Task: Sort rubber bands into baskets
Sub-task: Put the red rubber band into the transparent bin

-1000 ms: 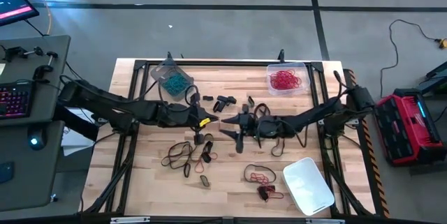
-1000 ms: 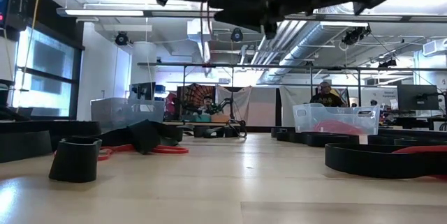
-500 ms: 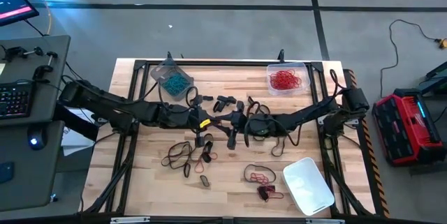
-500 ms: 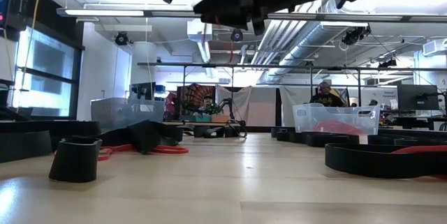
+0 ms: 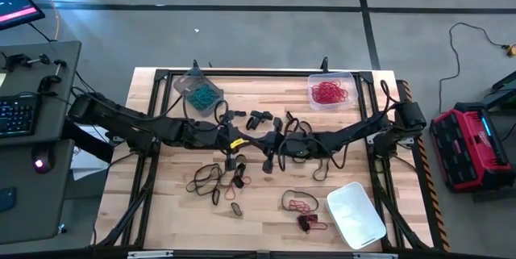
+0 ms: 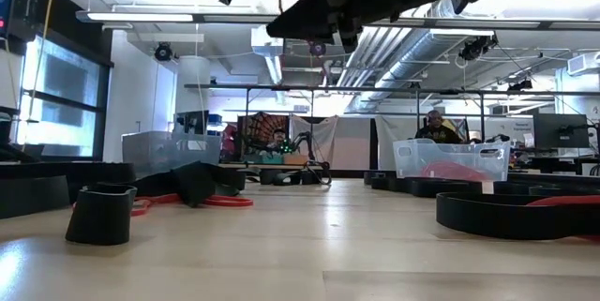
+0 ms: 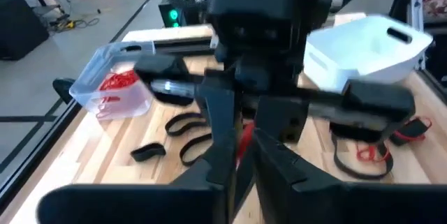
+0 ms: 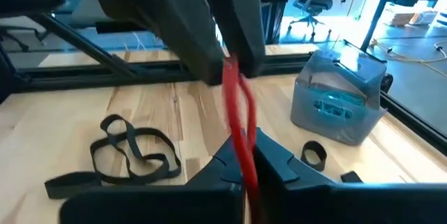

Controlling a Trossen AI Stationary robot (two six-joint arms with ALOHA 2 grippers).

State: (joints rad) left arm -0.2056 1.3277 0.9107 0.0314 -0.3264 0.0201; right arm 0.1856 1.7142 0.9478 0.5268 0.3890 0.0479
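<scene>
My left hand [image 5: 244, 140] and right hand [image 5: 266, 141] meet tip to tip mid-desk, right fingers pinched closed.

No words, numbers, labels or signs can be read in any of the pictures.
</scene>
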